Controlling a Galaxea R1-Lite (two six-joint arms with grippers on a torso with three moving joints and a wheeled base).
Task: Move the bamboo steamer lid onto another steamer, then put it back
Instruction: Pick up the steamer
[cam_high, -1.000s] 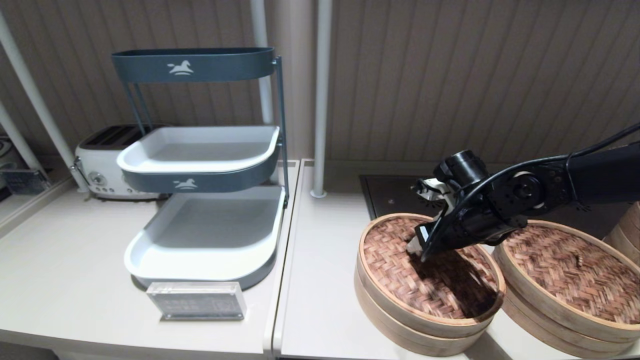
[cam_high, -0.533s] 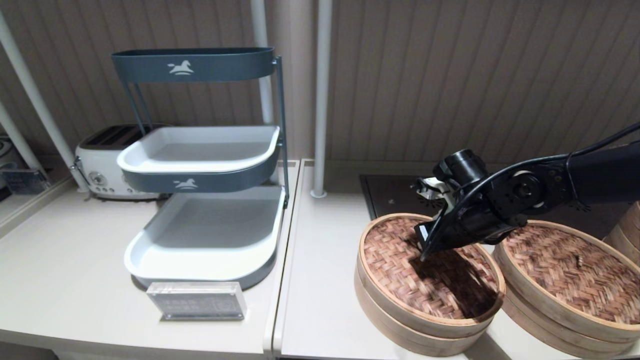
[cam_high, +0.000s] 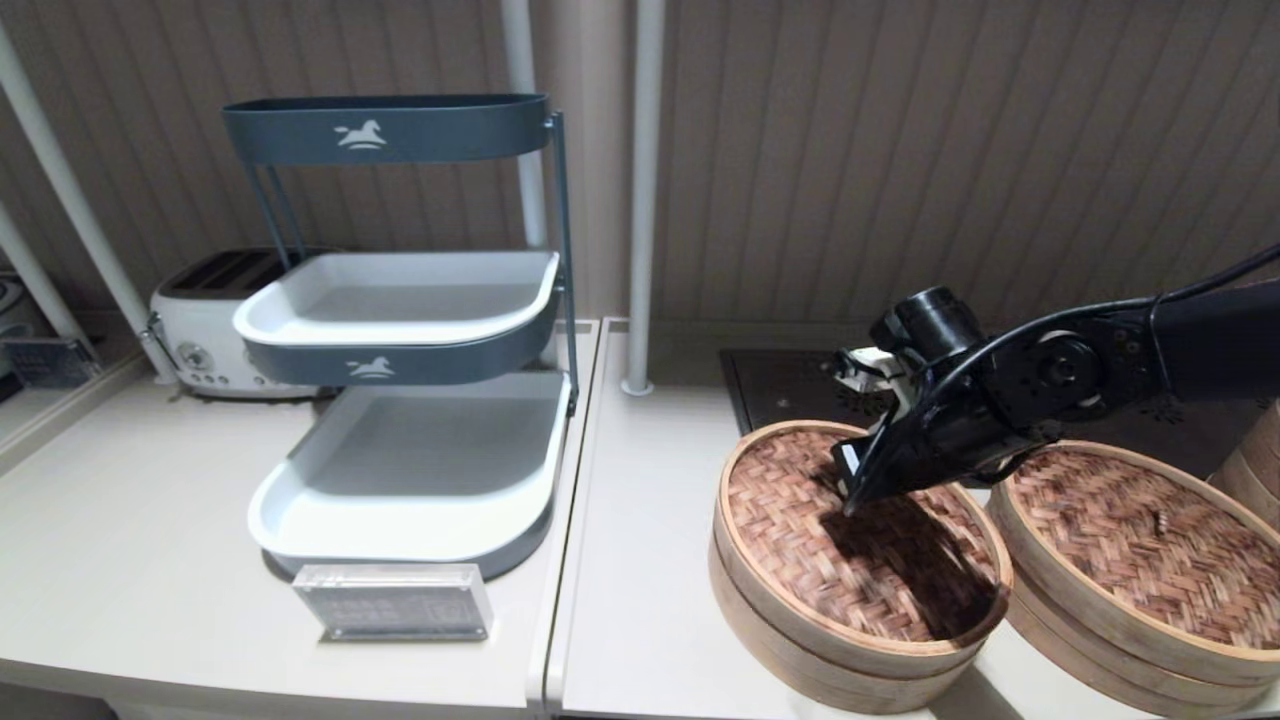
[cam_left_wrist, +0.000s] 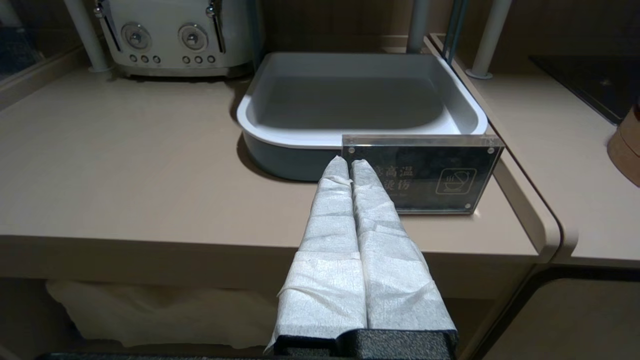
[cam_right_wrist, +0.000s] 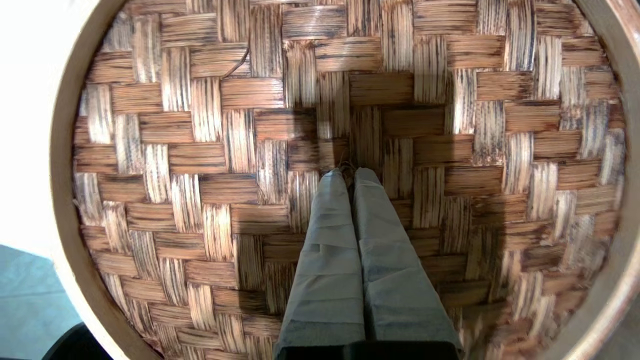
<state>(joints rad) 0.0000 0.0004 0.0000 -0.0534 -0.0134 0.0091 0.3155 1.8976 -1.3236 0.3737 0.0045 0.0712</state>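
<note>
The bamboo steamer lid (cam_high: 800, 520), reddish-pink herringbone in a pale rim, sits slightly tilted on the left steamer base (cam_high: 790, 640). My right gripper (cam_high: 850, 505) points down at its centre. In the right wrist view the gripper (cam_right_wrist: 348, 172) is shut on the small dark knot (cam_right_wrist: 345, 167) of the lid (cam_right_wrist: 200, 150). Another steamer (cam_high: 1100, 630), its browner, yellow-mottled lid (cam_high: 1130, 560) in place, stands touching on the right. My left gripper (cam_left_wrist: 348, 162) is shut on nothing, parked before the counter's front edge, out of the head view.
A three-tier grey rack (cam_high: 410, 470) fills the left counter, with an acrylic sign (cam_high: 393, 602) in front and a white toaster (cam_high: 205, 340) behind. A black hob (cam_high: 780, 385) lies behind the steamers, a pole (cam_high: 640, 200) beside it. More bamboo rings (cam_high: 1255, 465) show at the far right.
The right arm has risen slightly and the reddish lid has come up a little with it, its far rim now higher. The left arm has not moved.
</note>
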